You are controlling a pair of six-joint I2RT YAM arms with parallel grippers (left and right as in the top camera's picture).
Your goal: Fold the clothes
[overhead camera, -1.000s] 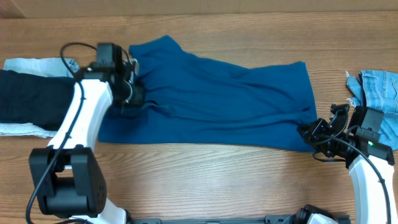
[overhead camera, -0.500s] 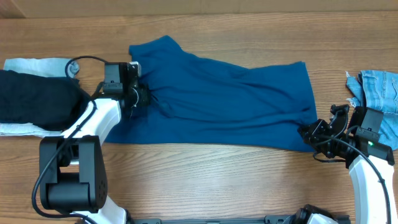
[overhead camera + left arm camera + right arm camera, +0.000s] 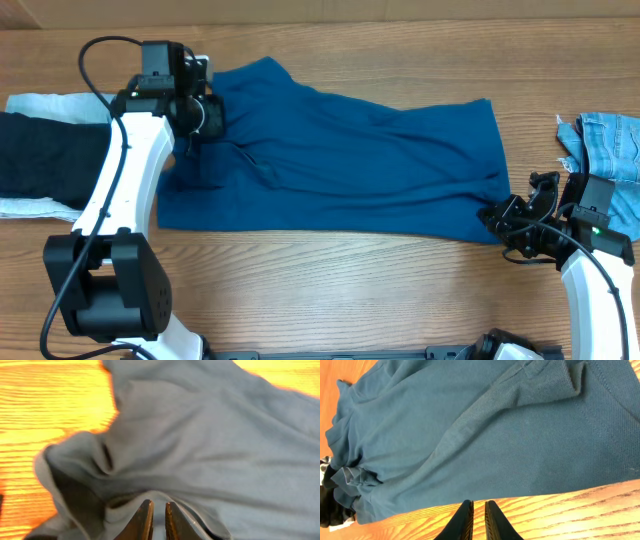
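Shifting toward the sleeve, left gripper is closed and empty above the large royal-blue knit polo shirt, likely starting a fold; right gripper is idling closed beside the hem.

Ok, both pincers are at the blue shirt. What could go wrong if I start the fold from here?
1. The right pincer is shut with its tips over bare table, just short of the hem of the shirt. Lifting now may pick up nothing.
2. The left pincer is shut on nothing above a bunched fold, so gripping there may drag several layers and leave creases.
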